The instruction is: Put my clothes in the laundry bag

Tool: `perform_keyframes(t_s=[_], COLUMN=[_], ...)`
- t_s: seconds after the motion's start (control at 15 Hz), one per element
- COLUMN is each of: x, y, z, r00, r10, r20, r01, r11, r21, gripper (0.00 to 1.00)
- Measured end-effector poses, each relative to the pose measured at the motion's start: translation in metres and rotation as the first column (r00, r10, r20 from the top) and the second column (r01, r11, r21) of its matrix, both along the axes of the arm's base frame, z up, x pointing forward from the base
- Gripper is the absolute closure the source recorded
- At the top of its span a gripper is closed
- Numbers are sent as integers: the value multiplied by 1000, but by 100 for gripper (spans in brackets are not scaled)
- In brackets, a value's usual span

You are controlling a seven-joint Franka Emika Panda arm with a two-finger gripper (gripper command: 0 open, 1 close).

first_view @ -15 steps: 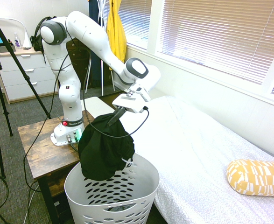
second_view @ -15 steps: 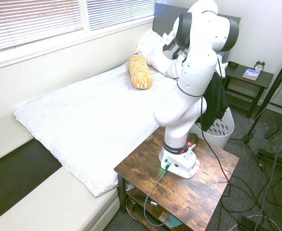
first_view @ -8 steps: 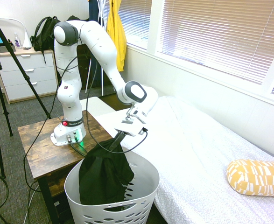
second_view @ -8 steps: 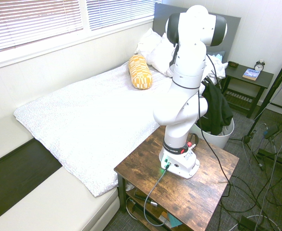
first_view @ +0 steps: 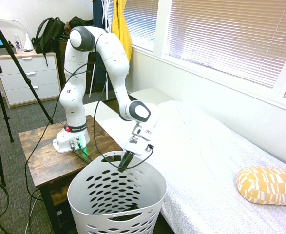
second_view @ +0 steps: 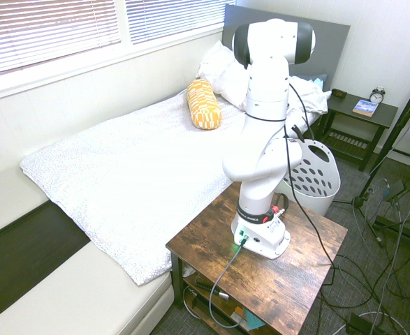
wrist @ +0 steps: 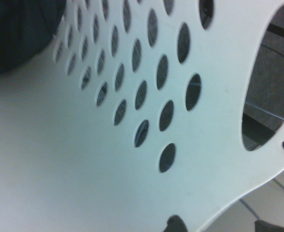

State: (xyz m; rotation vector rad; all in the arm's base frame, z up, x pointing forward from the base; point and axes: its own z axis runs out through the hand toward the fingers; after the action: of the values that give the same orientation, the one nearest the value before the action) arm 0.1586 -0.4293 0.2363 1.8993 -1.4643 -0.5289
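Black clothes (wrist: pixel 18 34) have dropped down into the white basket (first_view: pixel 145 192), bottom middle; my jaws are opening.

This is a bedroom. There is a big bed (second_view: pixel 142 157) by the window, with white pillows (second_view: pixel 227 75) at its far end, and a clock (second_view: pixel 377 95) on the night table (second_view: pixel 358 118).
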Motion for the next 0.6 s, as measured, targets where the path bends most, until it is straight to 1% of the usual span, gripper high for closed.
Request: perform_keyframes(t_s=[0.13,0.2,0.33,0.47,0.6], x=[16,28,59,96,134], y=[6,12,30,55,88], z=[2,5,16,31,46], r00=[994,986,960,918,862], r10=[4,28,84,129,157], r20=[111,164,267,375,481], r01=[-7,-34,-95,-145,-185], r11=[999,999,995,989,983], r21=[31,37,26,13,10], gripper=[0,0,0,0,0])
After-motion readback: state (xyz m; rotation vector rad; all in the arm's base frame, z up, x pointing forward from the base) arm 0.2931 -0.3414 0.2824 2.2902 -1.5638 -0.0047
